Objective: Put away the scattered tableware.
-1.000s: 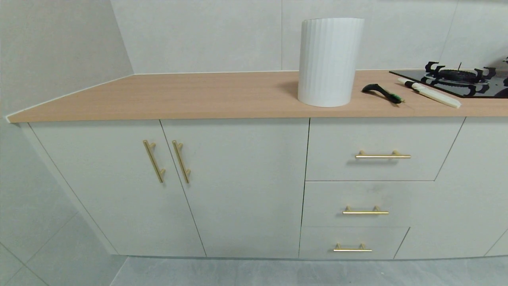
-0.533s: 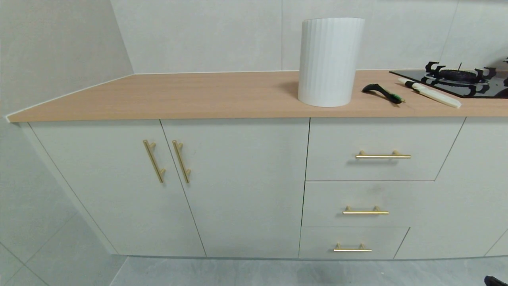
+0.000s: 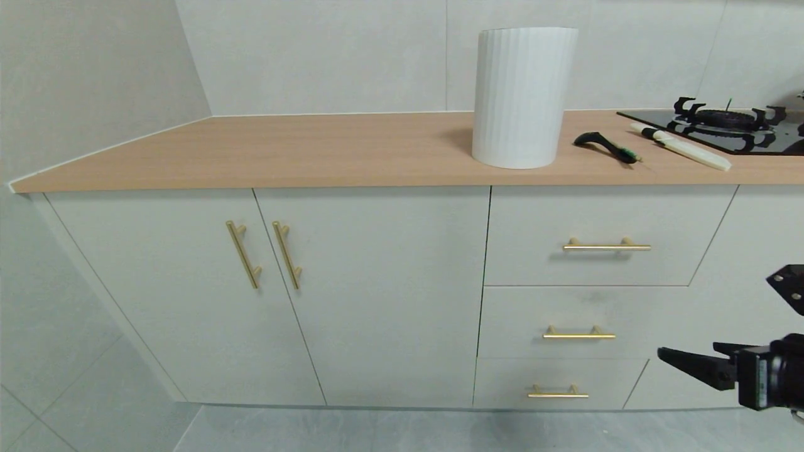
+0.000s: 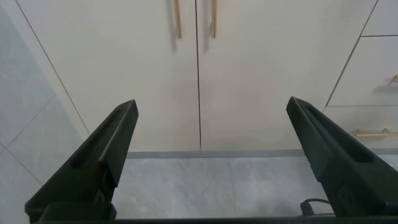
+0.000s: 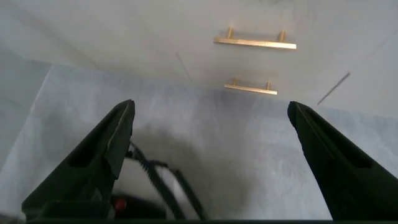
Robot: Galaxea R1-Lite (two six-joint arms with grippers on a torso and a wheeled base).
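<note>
KITCHEN, MID-TIDY: The right tool [image 5: 210, 107], spread wide and holding nothing, hangs low before the lower drawers [image 3: 578, 334]. The left tool [image 4: 211, 104], likewise spread and empty, faces the cabinet doors [image 3: 270, 251] near the floor. The tableware waits up on the counter [image 3: 282, 150], where a black-handled utensil [image 3: 604, 145] and a white knife [image 3: 681, 145] lie between the ribbed white container [image 3: 522, 94] and the stove [image 3: 722, 129]. The likeliest mishaps are an arm catching the counter's edge on the way up, or a reach knocking the tall container or shoving the knife onto the stove.
</note>
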